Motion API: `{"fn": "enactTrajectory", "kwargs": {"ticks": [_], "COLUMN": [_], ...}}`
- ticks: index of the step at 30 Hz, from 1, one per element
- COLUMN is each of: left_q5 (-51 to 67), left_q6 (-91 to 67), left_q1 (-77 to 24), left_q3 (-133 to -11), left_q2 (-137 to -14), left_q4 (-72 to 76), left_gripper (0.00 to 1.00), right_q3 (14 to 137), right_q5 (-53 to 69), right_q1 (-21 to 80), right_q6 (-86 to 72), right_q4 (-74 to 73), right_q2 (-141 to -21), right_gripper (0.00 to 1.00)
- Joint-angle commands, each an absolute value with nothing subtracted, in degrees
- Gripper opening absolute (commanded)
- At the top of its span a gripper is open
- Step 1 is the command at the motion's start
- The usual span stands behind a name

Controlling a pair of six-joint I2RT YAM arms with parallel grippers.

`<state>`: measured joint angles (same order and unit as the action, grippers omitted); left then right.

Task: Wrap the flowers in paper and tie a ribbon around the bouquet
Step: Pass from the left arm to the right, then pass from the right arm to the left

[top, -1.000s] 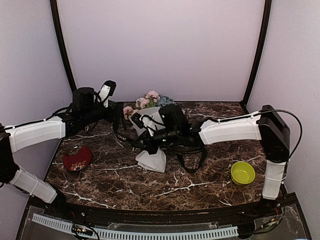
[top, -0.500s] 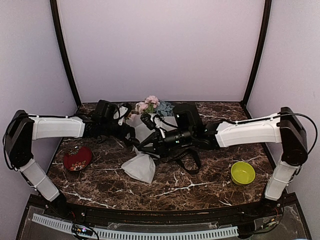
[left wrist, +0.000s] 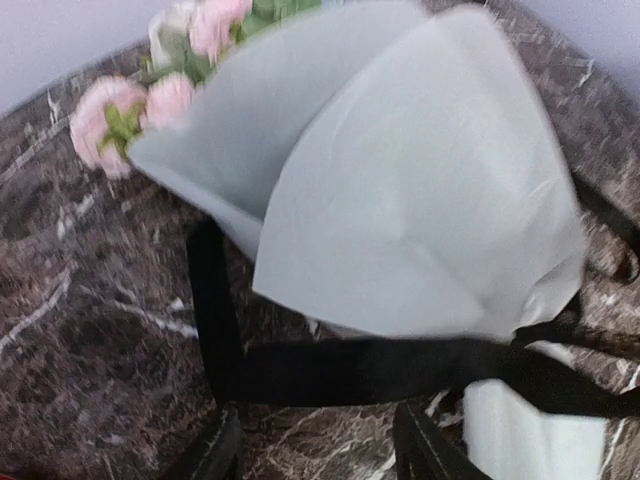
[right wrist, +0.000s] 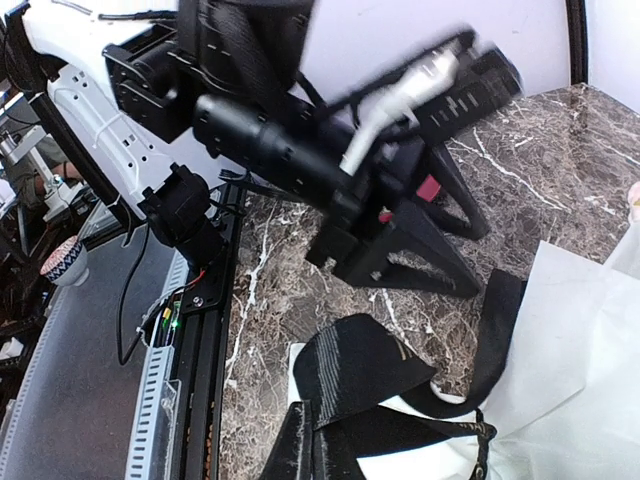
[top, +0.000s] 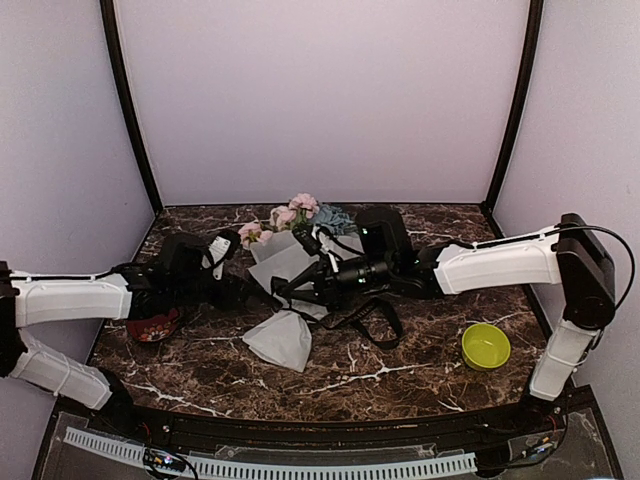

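A dark marble surface [top: 400,375] carries a red bowl [top: 152,325] to the left of a bouquet of pink, white and blue flowers in a cone of frosted white paper [top: 283,338]. The left jaws stand apart just left of the cone, gripping nothing. A long, narrow black ribbon [left wrist: 380,367] crosses the cone right before their tips. The right jaws, at the cone's middle, are pinched together on that ribbon. A lime-green bowl [top: 486,346] lies well right of the bouquet.
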<state>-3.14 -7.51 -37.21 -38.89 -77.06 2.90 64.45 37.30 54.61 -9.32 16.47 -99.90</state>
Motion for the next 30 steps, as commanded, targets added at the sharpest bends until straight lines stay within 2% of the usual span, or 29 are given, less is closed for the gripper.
{"fn": "enactTrajectory", "kwargs": {"ticks": [1, 7, 14, 20, 27, 30], "left_q5": [-1.2, 7.2, 11.8, 8.5, 5.9, 5.5], "left_q6": [-4.9, 3.3, 7.0, 8.0, 6.2, 5.8], "left_q1": [-37.6, -41.1, -46.1, -48.2, -49.2, -49.9], "left_q3": [-31.7, -26.2, -23.5, -25.1, -27.7, -27.8], "left_q2": [-65.1, -60.3, -65.0, -72.3, -78.5, -80.2], "left_q4": [16.8, 24.2, 38.1, 41.0, 43.5, 45.2], "left_gripper": [0.52, 0.53, 0.63, 0.64, 0.50, 0.39], "right_q3": [63.9, 64.4, 65.1, 65.5, 65.7, 65.7], "right_q5": [36.5, 35.1, 32.9, 32.6, 32.4, 32.2], "right_q1": [54.3, 54.2, 54.2, 54.2, 54.2, 54.2], "right_q6": [-11.3, -12.4, -14.8, -15.6, -15.7, -15.6], "right_q4": [20.2, 20.2, 21.2, 21.4, 21.3, 21.1], "right_q2": [-98.7, -99.1, -100.4, -101.0, -101.2, -101.2], "right_gripper": [0.00, 0.00, 0.00, 0.00, 0.00, 0.00]}}
